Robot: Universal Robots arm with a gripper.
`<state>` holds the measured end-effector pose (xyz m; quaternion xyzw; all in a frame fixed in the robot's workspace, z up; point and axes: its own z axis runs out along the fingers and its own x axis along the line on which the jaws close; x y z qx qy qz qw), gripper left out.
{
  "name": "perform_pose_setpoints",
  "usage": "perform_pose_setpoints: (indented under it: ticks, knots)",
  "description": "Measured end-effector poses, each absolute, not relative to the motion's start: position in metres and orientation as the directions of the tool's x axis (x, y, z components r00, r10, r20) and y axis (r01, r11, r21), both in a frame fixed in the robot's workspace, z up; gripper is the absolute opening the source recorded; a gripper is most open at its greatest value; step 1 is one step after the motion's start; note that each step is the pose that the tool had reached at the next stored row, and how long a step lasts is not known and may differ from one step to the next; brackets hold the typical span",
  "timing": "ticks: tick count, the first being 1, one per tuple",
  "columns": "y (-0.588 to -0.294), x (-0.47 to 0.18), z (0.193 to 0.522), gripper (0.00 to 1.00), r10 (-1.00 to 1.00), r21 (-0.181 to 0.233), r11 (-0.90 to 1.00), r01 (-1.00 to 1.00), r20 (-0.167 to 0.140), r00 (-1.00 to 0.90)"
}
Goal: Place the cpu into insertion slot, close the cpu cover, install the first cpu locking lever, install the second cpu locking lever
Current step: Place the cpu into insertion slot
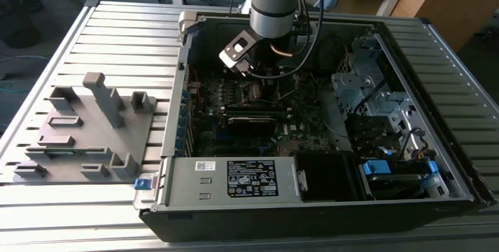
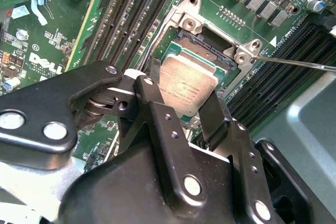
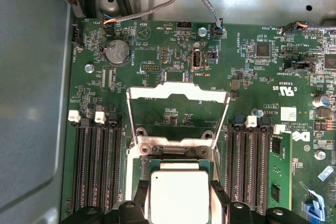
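Our pincer [image 2: 182, 106] is clamped on the cpu [image 2: 186, 82], holding it over the insertion slot [image 2: 207, 45] directly beneath; we judge it not yet released. Beyond the pincer the cpu cover [image 3: 178, 93] stands open, so closing and locking remain.

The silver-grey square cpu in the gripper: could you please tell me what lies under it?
Under the flat silver-grey square cpu sits the square black insertion slot; a dark strip and its metal rim show. Its centre is covered by the chip.
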<state>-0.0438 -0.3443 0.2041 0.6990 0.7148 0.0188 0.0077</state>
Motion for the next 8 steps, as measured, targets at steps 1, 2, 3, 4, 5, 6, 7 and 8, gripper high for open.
perform_pose_setpoints:
  ticks: [1,2,3,4,5,6,7,8]
  knots:
    - [-0.3438,-0.0438,0.2039,0.54,1.000,0.038,0.022,0.999,0.015,-0.023]
    - [-0.3432,-0.0439,0.2038,0.54,1.000,0.038,0.022,0.999,0.015,-0.022]
    - [-0.3430,-0.0438,0.2036,0.54,1.000,0.038,0.022,0.999,0.015,-0.023]
    - [-0.3429,-0.0438,0.2034,0.54,1.000,0.038,0.022,0.999,0.015,-0.023]
    - [-0.3428,-0.0438,0.2032,0.54,1.000,0.038,0.022,0.999,0.015,-0.023]
    - [-0.3427,-0.0438,0.2029,0.54,1.000,0.038,0.022,0.999,0.015,-0.023]
    - [-0.3427,-0.0438,0.2025,0.54,1.000,0.038,0.022,0.999,0.015,-0.023]
    - [-0.3426,-0.0438,0.2021,0.54,1.000,0.038,0.022,0.999,0.015,-0.023]
